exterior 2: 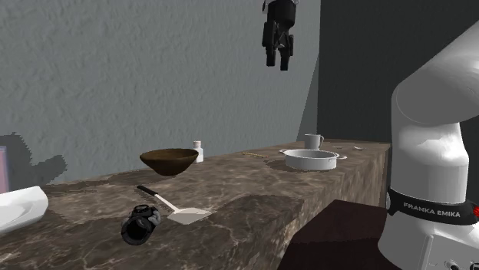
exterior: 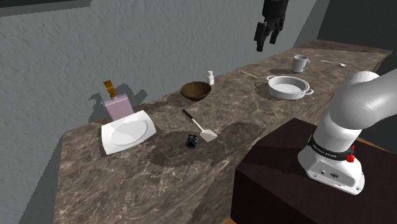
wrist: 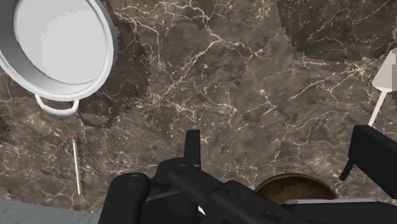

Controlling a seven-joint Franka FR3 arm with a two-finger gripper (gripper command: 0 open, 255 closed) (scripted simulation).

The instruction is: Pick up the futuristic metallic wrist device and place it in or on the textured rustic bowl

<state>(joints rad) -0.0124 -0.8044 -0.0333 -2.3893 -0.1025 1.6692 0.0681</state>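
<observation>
The wrist device [exterior: 191,140] is a small black, band-shaped object lying on the marble counter [exterior: 159,172] beside a white spatula's blade; the second exterior view has it near the front edge [exterior 2: 140,224]. The brown bowl [exterior: 195,90] stands upright further back by the wall [exterior 2: 169,160], and its rim peeks out past the hand in the wrist view [wrist: 294,188]. My gripper [exterior: 267,39] hangs high over the counter, well above and to the shoulder view's right of both [exterior 2: 277,61]. It is open [wrist: 280,153] with nothing between its fingers [wrist: 193,145].
A white square plate [exterior: 127,132] and a pink box [exterior: 118,107] sit at the shoulder view's left. A spatula [exterior: 200,126] lies between device and bowl. A white two-handled pot [exterior: 289,86], mug [exterior: 299,63], small bottle [exterior: 210,77] and matchstick [wrist: 77,165] are further right. The dark stand [exterior: 286,184] is close.
</observation>
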